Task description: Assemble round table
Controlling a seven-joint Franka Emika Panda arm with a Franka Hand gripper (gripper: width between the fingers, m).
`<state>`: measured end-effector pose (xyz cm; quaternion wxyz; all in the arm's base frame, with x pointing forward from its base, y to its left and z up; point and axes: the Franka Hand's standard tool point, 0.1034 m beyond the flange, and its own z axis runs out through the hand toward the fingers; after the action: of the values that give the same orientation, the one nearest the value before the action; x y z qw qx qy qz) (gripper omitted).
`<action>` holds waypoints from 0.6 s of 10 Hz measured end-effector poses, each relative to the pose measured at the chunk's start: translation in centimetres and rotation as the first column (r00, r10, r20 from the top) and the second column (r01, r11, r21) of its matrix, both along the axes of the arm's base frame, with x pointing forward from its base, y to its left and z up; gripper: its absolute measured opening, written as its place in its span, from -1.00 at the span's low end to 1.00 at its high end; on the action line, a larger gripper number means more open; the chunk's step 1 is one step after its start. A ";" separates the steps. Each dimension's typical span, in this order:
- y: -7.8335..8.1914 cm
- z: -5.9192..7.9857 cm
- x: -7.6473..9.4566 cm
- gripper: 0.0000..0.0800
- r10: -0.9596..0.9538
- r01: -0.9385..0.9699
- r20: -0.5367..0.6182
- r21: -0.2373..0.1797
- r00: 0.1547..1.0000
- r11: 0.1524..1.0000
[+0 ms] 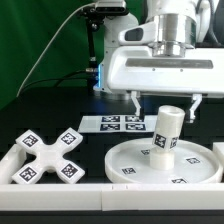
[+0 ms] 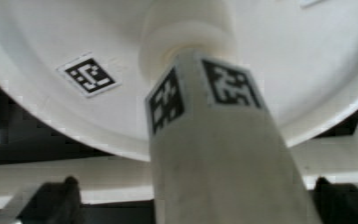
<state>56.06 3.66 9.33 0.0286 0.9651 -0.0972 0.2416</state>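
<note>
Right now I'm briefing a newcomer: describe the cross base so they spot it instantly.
On the black table, look to the exterior view's left of the round disc. The cross base lies tilted there. It alone is X-shaped, with four tags.

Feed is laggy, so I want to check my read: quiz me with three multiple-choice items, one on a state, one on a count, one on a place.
1. The hand is: A open; B shut on a part; C out of view.
2. Arms on the cross base: A three; B four; C six.
3. The post stands: A on the cross base; B in the hand; C on the round disc.
Answers: 1 A, its fingers stand wide apart, gripping nothing; 2 B, it forms an X; 3 C, it rises at a slant from the disc.
</note>
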 end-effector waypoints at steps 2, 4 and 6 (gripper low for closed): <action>-0.1 0.5 0.6 0.62 -0.021 0.035 -0.166 0.081 0.986 0.996; -0.8 0.4 1.4 0.62 -0.032 0.078 -0.314 0.134 0.949 0.988; -1.0 -0.2 0.7 0.62 -0.030 0.112 -0.439 0.162 0.898 0.980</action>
<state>56.76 2.68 9.09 -0.0306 0.9888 -0.1457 0.0092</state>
